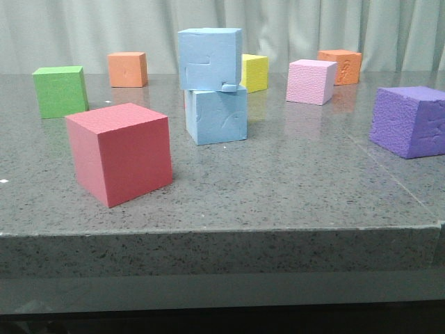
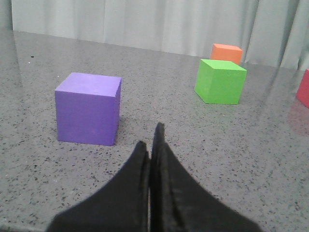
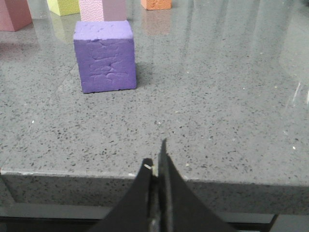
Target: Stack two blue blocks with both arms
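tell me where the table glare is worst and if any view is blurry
Right wrist view: pale streaks of glare and cube reflections cross the table beyond the purple rough-textured cube. Front view: softer reflections under the pink cube. Left wrist view: the left gripper looks soft and unfocused.

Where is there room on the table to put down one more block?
The widest bare patch is the front of the table, between the red cube and the purple cube, in front of the stacked blue blocks. The back row is crowded: orange, yellow and pink cubes sit close together.
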### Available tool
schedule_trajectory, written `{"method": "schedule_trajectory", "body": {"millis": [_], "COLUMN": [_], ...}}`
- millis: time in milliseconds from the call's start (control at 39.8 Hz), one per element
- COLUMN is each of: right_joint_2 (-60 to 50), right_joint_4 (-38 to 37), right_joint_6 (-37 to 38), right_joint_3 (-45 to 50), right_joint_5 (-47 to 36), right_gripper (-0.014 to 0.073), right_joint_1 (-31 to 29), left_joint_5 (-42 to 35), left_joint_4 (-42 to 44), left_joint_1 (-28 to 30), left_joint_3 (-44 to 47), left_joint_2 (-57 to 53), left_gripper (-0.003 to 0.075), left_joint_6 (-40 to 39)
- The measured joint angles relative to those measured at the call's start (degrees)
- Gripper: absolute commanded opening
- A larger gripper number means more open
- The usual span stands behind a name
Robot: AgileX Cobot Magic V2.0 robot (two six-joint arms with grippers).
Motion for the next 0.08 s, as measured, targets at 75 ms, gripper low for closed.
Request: {"method": "schedule_trajectory", "body": {"millis": [75], "right_joint_2": [0.0], "right_joint_4": [0.0], "right_joint_6": [0.0], "right_joint_3": [0.0], "right_joint_5": [0.0], "right_gripper": [-0.0068], "right_joint_1": [0.0], "left_joint_5": [0.0], "left_joint_4": [0.0], "left_joint_1": [0.0], "left_joint_3": [0.0], "left_joint_2": [0.0], "left_gripper": [-0.002], "left_joint_6": [0.0]}}
